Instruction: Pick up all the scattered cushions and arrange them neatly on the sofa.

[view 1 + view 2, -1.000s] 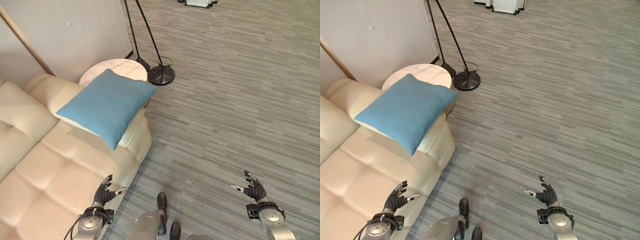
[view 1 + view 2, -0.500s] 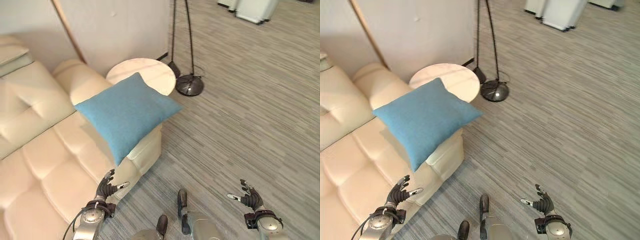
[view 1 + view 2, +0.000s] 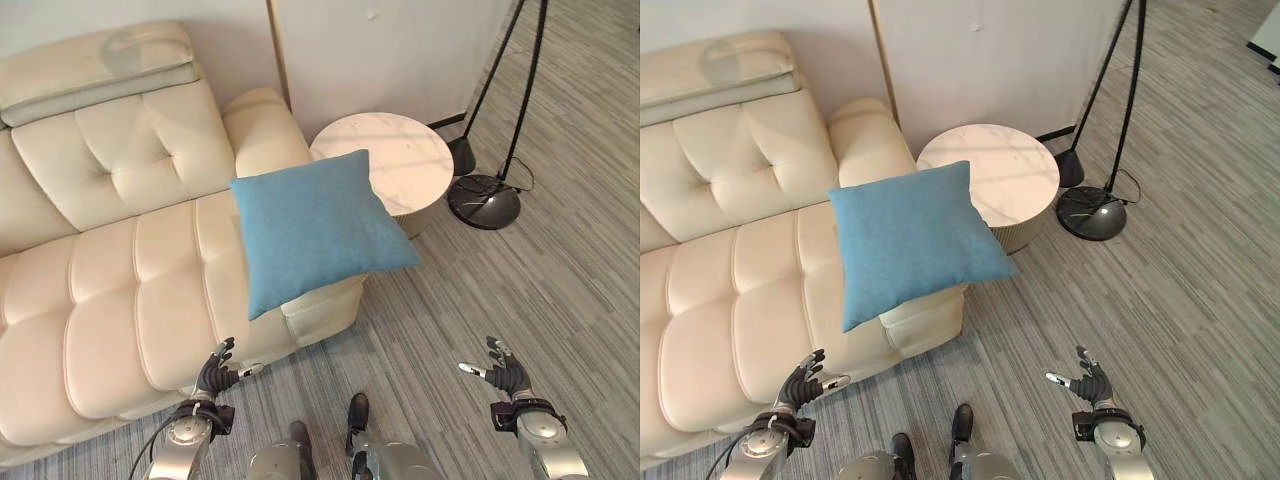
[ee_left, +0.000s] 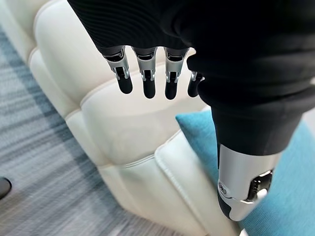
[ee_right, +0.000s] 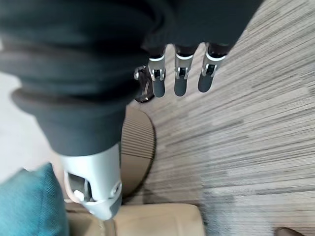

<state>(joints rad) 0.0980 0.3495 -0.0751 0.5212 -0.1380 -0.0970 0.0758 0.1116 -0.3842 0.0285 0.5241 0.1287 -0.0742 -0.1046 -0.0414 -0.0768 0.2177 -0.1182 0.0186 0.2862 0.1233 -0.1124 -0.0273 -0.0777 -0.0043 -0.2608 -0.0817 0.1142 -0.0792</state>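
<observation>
A blue square cushion [image 3: 315, 227] lies tilted over the right arm end of the cream tufted sofa [image 3: 120, 270], one corner overhanging the floor. Its blue cloth shows again as the cushion [image 4: 290, 196] and the cushion [image 5: 27, 206]. My left hand [image 3: 212, 377] hangs open low in front of the sofa's front edge, well below the cushion and holding nothing. My right hand [image 3: 502, 370] is open over the grey floor to the right, also bare. The fingers [image 4: 147, 73] and the fingers [image 5: 179, 78] are straight.
A round marble side table [image 3: 385, 160] stands beside the sofa's right arm, right behind the cushion. A black floor lamp base [image 3: 484, 200] and its slanted poles stand right of the table. A flat cream headrest pad [image 3: 95, 62] tops the sofa back. Grey striped carpet [image 3: 560, 280].
The camera has swung left, so the sofa, cushion and table have slid right and more sofa shows. Both hands stay open low in view. The cushion lies as before.
</observation>
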